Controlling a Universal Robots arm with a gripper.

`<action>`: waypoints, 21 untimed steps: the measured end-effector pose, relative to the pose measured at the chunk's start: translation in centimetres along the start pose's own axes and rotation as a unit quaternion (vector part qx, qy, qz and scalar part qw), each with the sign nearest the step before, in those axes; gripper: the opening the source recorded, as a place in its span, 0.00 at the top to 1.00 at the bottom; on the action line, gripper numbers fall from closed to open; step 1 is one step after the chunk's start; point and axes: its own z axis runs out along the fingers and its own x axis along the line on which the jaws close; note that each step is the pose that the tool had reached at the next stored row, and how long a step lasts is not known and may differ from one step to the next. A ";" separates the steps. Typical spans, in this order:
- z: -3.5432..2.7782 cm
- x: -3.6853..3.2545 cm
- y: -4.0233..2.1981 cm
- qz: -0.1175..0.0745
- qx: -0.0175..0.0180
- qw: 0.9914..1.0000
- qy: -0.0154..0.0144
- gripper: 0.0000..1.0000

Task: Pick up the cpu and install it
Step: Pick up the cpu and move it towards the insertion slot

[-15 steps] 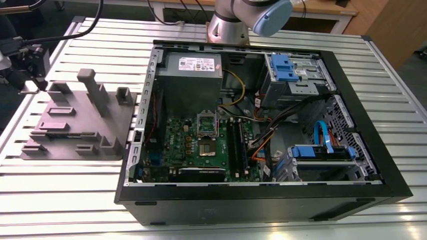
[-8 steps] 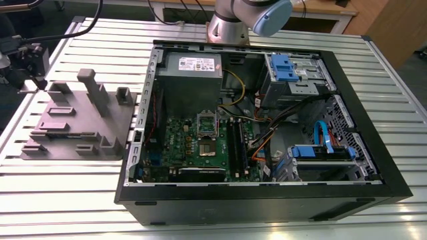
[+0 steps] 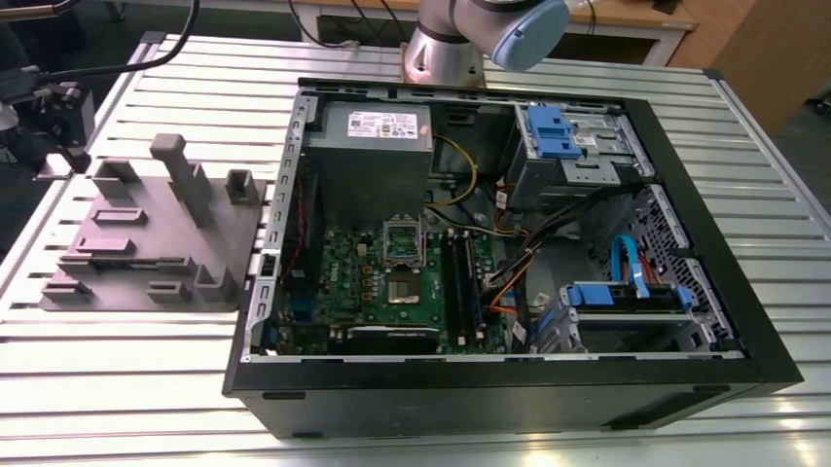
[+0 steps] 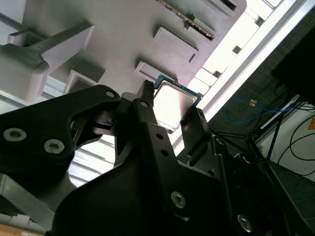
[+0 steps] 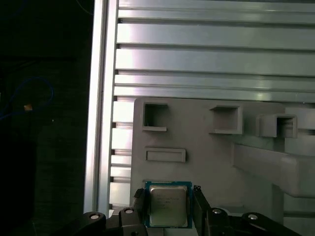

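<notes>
Cpu (image 5: 168, 205) at the pick-up stage: in both wrist views I see the small silvery chip framed between the black fingers (image 5: 140, 204) of the gripper (image 5: 169, 204), one finger against each of two opposite edges, the jaws drawn narrow around it. I read that as a grip on the cpu, though I cannot tell whether the chip has left its seat near the edge of the grey moulded tray (image 5: 206, 147) behind it.

By my judgement the picking is at or near done and the installing is all ahead. In the exterior view the gripper (image 3: 58, 117) hangs by the tray's far corner, at the exterior view's left. The open computer case (image 3: 766, 321) lies well apart from it, towards the exterior view's right. Inside, the socket frame (image 3: 400, 255) on the green board (image 3: 370, 292) shows no chip that I can make out.

Tray and case both rest on a table of ribbed aluminium slats (image 3: 130, 389). The arm's base (image 3: 449, 53) rises at the table's far side. Beyond it stands pale wooden furniture (image 3: 740, 39). Off the table's edge, the second wrist view catches a dark floor with a loose blue cable (image 4: 241, 105).
</notes>
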 end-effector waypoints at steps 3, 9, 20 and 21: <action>-0.08 0.00 0.00 0.000 0.000 1.000 0.000 0.53; -0.20 0.00 0.01 0.000 0.000 1.000 0.000 0.53; -0.42 0.00 0.02 0.000 0.000 1.000 0.000 0.53; -0.43 0.01 0.02 0.000 0.000 1.000 0.000 0.53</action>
